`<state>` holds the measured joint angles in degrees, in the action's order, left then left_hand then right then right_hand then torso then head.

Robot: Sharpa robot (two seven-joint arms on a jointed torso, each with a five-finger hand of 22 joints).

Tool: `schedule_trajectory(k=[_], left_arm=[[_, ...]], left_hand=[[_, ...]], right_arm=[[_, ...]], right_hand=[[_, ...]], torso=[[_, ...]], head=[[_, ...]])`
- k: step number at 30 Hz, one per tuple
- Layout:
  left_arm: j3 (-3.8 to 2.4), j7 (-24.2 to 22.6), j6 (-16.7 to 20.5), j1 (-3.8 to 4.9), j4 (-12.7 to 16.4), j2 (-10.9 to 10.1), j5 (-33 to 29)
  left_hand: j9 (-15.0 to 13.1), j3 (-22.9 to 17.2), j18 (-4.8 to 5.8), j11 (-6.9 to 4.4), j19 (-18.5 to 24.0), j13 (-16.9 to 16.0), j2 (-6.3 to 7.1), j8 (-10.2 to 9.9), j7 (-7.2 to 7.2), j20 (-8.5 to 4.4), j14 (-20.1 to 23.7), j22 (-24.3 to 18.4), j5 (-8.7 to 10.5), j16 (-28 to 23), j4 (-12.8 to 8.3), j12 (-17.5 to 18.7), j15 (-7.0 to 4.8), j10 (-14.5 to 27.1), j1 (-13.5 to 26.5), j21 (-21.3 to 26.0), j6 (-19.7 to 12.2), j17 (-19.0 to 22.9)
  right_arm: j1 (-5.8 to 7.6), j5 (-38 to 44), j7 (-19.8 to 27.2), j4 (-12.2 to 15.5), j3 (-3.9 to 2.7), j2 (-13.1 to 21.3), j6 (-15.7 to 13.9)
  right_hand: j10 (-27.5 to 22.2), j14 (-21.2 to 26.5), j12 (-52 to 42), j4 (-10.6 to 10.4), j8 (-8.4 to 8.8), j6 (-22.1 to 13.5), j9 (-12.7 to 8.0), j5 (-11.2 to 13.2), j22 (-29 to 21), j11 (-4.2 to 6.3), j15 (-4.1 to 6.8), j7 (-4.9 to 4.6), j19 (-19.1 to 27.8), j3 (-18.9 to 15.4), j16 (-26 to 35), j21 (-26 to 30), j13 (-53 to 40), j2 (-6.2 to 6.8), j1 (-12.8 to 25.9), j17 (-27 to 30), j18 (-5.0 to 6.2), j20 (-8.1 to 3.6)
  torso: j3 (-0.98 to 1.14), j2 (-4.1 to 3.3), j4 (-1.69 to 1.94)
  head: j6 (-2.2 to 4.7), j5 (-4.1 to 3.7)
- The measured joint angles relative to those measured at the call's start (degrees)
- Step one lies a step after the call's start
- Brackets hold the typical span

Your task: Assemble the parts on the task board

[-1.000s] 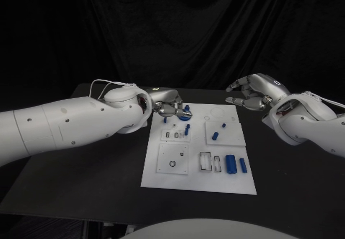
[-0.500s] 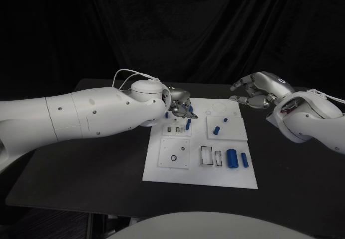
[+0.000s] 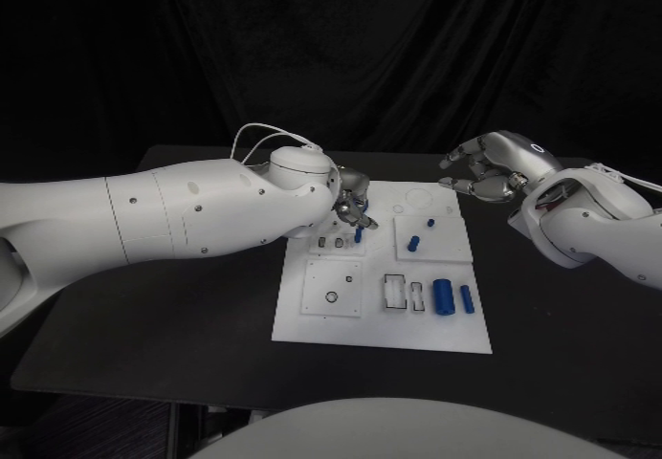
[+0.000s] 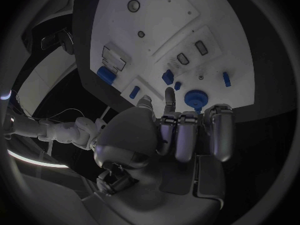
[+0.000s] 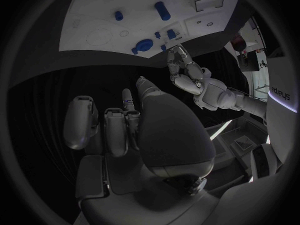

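A black counter (image 3: 165,316) carries a white task board (image 3: 380,330), seen from above. Nearest the viewer on the board sit a large blue cylinder (image 3: 443,296) and a slimmer blue peg (image 3: 467,299), side by side next to two rectangular slots, well apart from both hands. Farther in, a small blue peg (image 3: 415,244) and a tiny blue piece (image 3: 430,224) rest on a raised square plate of the board. The left hand (image 3: 350,203) reaches in from the left and hovers over the board's far left area, fingers curled inward; from the left wrist view its fingers (image 4: 187,132) bend down toward the board with nothing clearly gripped, so whether it grasps anything cannot be told. Just beyond its fingertips lies a round blue disc part (image 4: 195,99), with a short blue block (image 4: 167,77) and other small blue pieces close beside it. The right hand (image 3: 486,174) hangs above the counter just past the board's far right corner, fingers loosely curled and apart, holding nothing. From the right wrist view, its fingers (image 5: 119,127) point toward the board's far edge, with the blue pieces beyond them.
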<state>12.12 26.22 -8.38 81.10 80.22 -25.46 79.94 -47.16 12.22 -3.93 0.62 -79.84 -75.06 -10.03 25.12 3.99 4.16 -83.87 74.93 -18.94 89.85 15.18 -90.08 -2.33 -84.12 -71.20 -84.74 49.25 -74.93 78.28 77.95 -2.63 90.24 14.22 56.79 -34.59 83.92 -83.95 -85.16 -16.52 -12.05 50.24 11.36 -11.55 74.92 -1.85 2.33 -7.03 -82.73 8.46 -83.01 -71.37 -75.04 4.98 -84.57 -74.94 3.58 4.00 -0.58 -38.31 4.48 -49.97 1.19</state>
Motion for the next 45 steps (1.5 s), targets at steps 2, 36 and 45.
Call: schedule_trajectory(k=[2,36,45], left_arm=[[0.0,0.61,-0.23,-0.01,-0.02,0.1,0.02],[0.01,3.64,-1.78,-1.2,-3.29,1.91,0.12],[0.01,3.19,-1.75,-1.87,-3.85,2.45,0.13]], left_hand=[[-0.3,0.31,0.0,0.0,-0.15,0.01,0.0,0.0,0.21,-0.15,0.0,0.0,0.0,0.0,0.34,0.0,0.0,0.0,0.0,0.0,0.21,0.0],[-6.72,-0.4,-0.01,-0.09,0.09,0.07,-0.86,-0.39,-0.1,-0.36,0.01,-0.02,0.34,0.0,1.17,0.0,0.0,0.29,1.44,0.99,0.07,0.02],[-6.79,-1.36,-0.01,-0.09,0.09,0.0,-1.12,-1.34,-0.1,-0.36,0.02,-0.02,1.27,0.0,1.17,-0.01,-0.01,0.29,1.17,1.19,0.08,0.02]], right_arm=[[0.0,0.0,0.0,0.0,0.0,0.0,0.01],[-0.1,-0.03,-0.51,-0.51,-0.01,-0.41,0.54],[-0.12,-0.03,-0.63,-0.53,-0.01,-0.43,0.68]], right_hand=[[0.0,0.0,0.0,0.0,0.07,0.0,0.0,0.0,0.0,0.0,0.0,0.0,0.0,0.0,0.0,0.0,0.0,0.0,0.0,0.0,0.0,0.0],[-0.22,-0.15,0.44,0.17,0.35,0.2,-0.17,-1.45,-0.02,-0.21,-0.15,-0.2,-0.2,0.17,0.0,0.28,0.01,-0.24,-0.25,0.02,-0.01,0.2],[-0.42,0.05,0.44,0.17,0.35,0.19,-0.17,-1.73,0.01,-0.41,-0.35,-0.2,-0.2,0.17,0.24,0.56,0.01,-0.24,-0.25,0.02,-0.01,0.2]], torso=[[0.01,-0.02,-0.03],[0.25,-0.16,-0.34],[0.25,-0.19,-0.31]], head=[[-0.03,0.0],[-0.03,0.21],[-0.03,0.33]])
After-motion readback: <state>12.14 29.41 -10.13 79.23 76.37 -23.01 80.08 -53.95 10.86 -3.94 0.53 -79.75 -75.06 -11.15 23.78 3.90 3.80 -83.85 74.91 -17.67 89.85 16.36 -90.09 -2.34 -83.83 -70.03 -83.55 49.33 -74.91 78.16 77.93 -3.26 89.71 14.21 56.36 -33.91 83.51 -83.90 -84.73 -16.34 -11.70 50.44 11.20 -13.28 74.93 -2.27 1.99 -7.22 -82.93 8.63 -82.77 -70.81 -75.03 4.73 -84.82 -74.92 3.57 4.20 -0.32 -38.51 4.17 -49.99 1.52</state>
